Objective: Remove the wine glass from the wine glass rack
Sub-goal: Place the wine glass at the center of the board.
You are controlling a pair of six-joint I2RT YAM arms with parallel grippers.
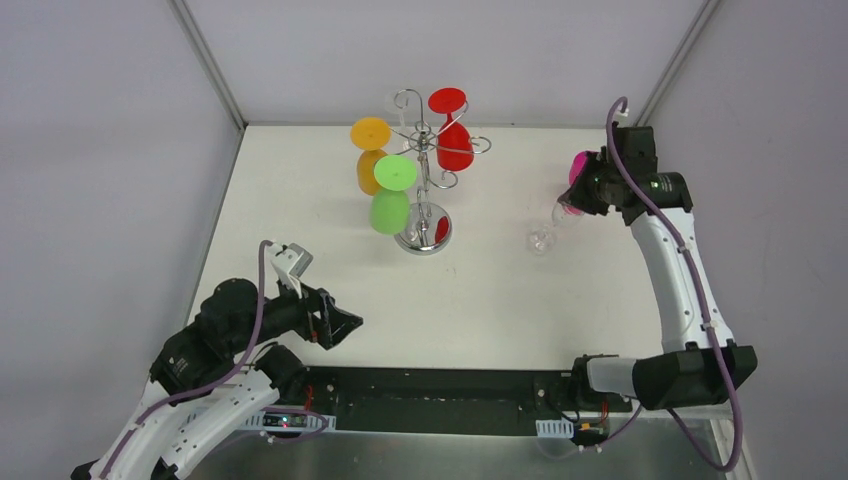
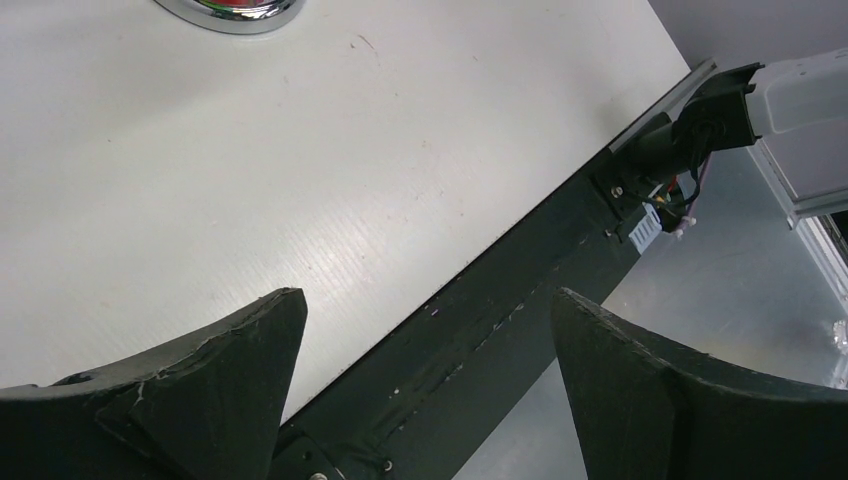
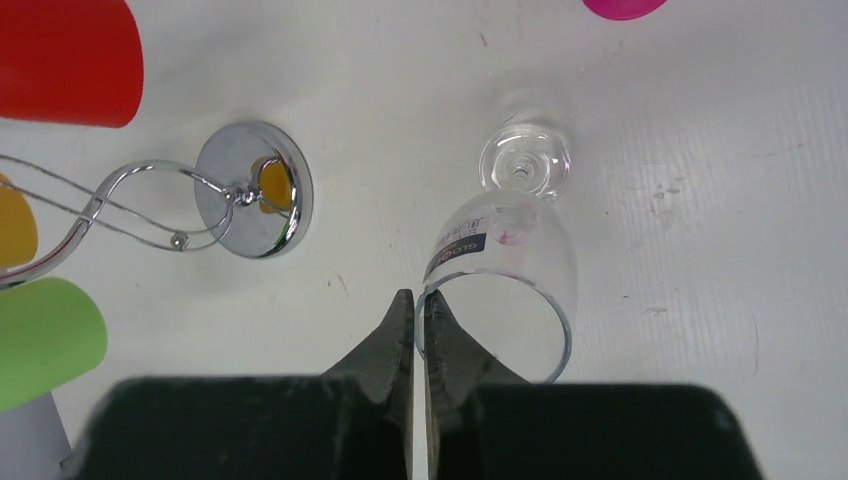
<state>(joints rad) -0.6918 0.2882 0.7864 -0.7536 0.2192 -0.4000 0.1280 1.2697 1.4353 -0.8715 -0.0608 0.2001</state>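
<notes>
The wine glass rack [image 1: 427,150] is a chrome wire stand on a round mirrored base [image 3: 252,190] at the back middle of the table. Orange [image 1: 370,150], green [image 1: 392,195] and red [image 1: 452,130] glasses hang on it upside down. My right gripper [image 3: 418,305] is shut on the rim of a clear wine glass [image 3: 505,260], one finger inside the bowl and one outside. The glass [image 1: 548,232] is off the rack, to its right, tilted with its foot [image 3: 524,165] down by the table. My left gripper [image 2: 430,340] is open and empty over the table's near edge.
A pink glass [image 1: 579,166] sits at the far right of the table, just behind my right gripper; its edge shows in the right wrist view [image 3: 624,6]. The black mounting rail [image 1: 440,400] runs along the near edge.
</notes>
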